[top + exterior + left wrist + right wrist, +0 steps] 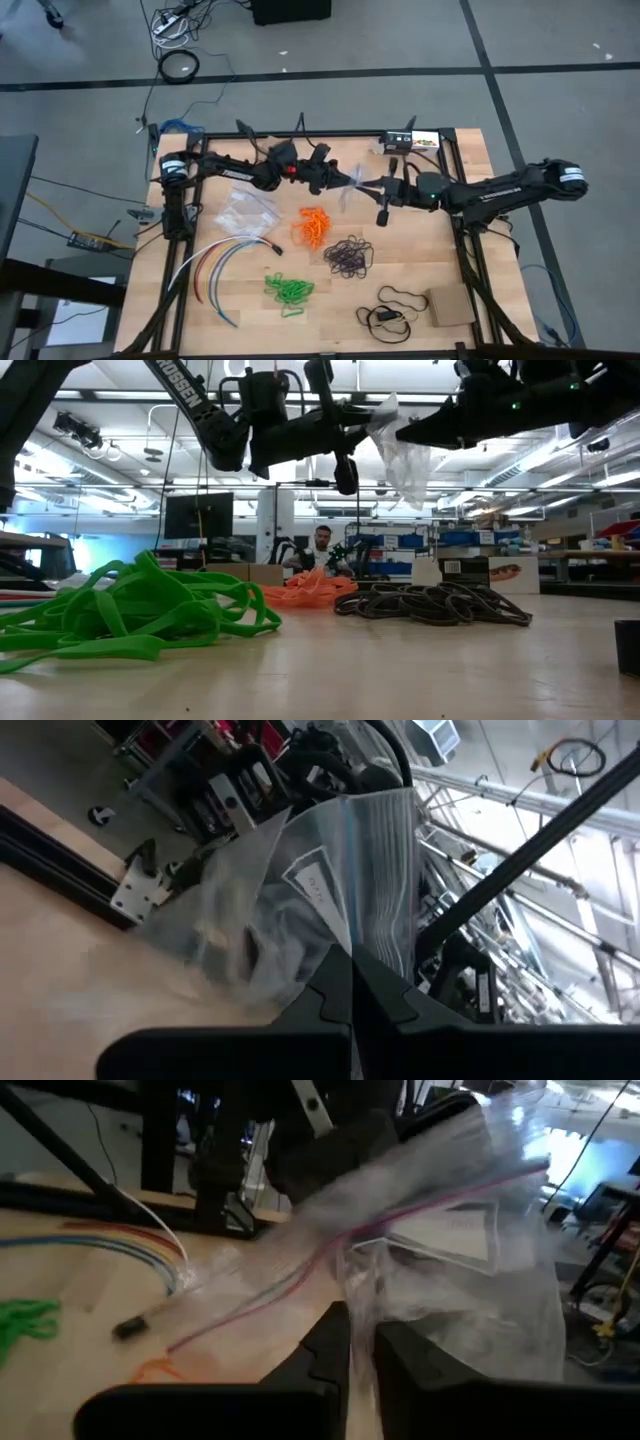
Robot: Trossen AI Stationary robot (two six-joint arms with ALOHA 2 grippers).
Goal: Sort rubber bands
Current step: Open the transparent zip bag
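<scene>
Above the back half of the pale wooden table (pixel 420 255), both dark arms meet over a clear plastic zip bag (pixel 352 185) that hangs in the air between them. The left gripper (pixel 335 180) is clenched on one edge of the bag; its wrist view shows the two fingers pressed together with the film pinched between them. The right gripper (pixel 368 186) comes in from the other side, its fingers nearly closed around the bag's other edge, with crinkled plastic caught in the narrow gap. Seen from table height, the bag (pixel 400 450) droops below the two claws, well clear of the tabletop. The rubber bands lie beneath in three separate heaps: an orange heap (pixel 313 226) near the middle, a dark brown-black heap (pixel 348 256) just beside it, and a bright green heap (pixel 289 290) nearer the front edge. A pile of more clear bags (pixel 247 211) lies flat to the left of the orange heap, with a fan of long curved coloured cables (pixel 215 265) in front of it. A thin black cord loop (pixel 395 308) and a brown cardboard piece (pixel 450 306) sit at the front right.
</scene>
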